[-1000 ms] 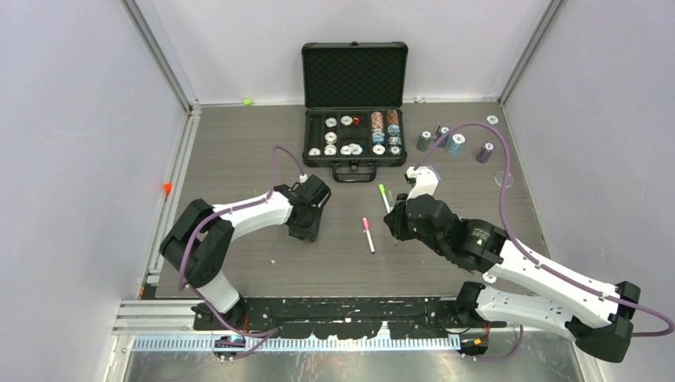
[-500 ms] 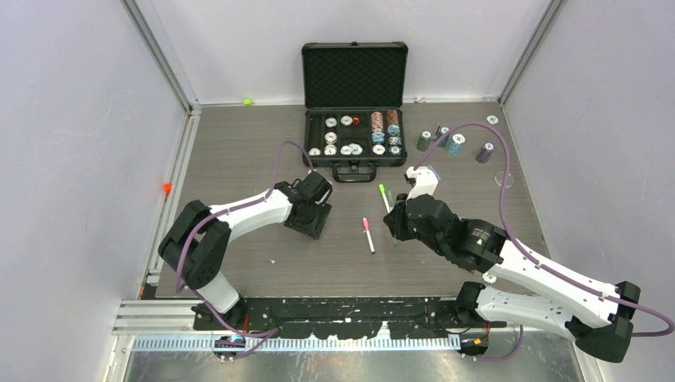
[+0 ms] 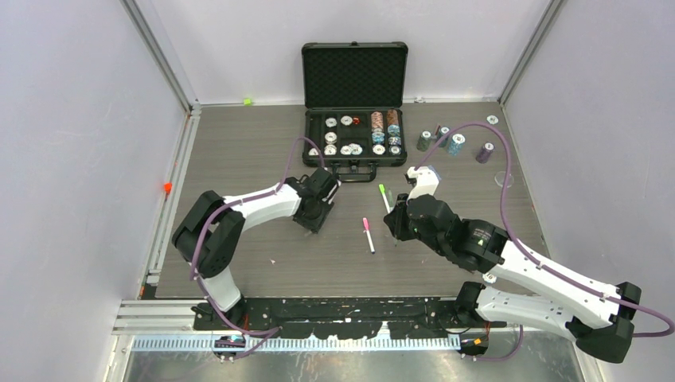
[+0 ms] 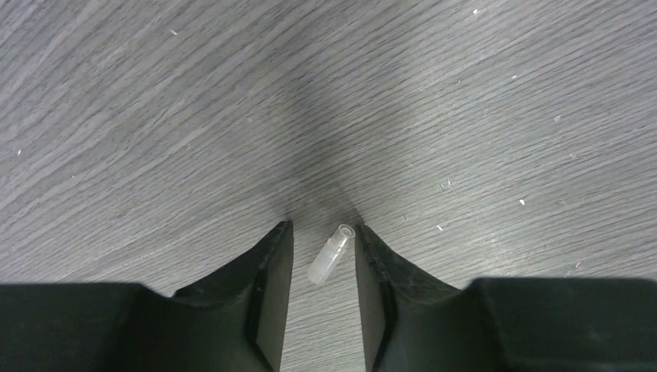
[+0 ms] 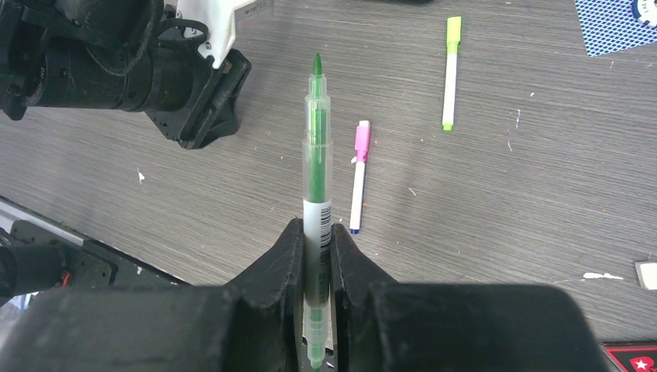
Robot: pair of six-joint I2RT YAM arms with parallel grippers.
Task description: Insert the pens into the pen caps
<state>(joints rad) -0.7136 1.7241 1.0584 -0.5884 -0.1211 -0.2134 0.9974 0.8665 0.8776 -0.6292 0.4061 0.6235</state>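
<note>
A small clear pen cap [image 4: 331, 254] lies flat on the table between the fingers of my left gripper [image 4: 320, 228], which is open and straddles it without touching. In the top view the left gripper [image 3: 317, 210] points down at the table, left of the pens. My right gripper [image 5: 316, 227] is shut on an uncapped clear-barrelled green pen [image 5: 316, 139], tip pointing toward the chip case at the back. It also shows in the top view [image 3: 396, 226]. A white pen with a pink cap on it [image 5: 358, 177] [image 3: 368, 235] and a white pen with a neon green cap on it [image 5: 449, 74] [image 3: 384, 197] lie on the table.
An open black case [image 3: 354, 76] with poker chips stands at the back centre. Several chip stacks [image 3: 455, 144] stand to its right. A blue card [image 5: 614, 25] lies at the far right of the right wrist view. The left arm's wrist [image 5: 155, 70] shows there too.
My left gripper has moved a little away from the near edge. The right arm and its pen have not moved.
</note>
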